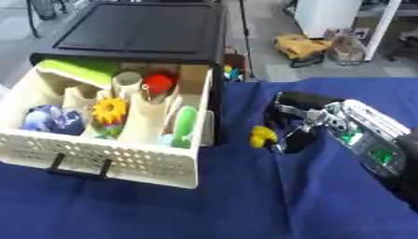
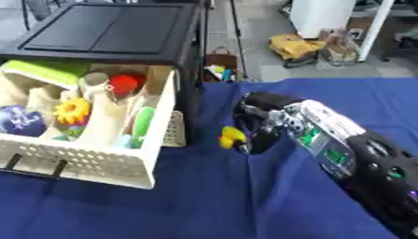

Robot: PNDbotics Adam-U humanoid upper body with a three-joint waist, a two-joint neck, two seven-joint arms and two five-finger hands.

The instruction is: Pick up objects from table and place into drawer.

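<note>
Your right hand curls its fingers around the yellow toy near the open drawer on the desk.

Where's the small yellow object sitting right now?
The small yellow object is held above the blue cloth, right of the open drawer, in the right hand's fingertips, near view centre.
</note>
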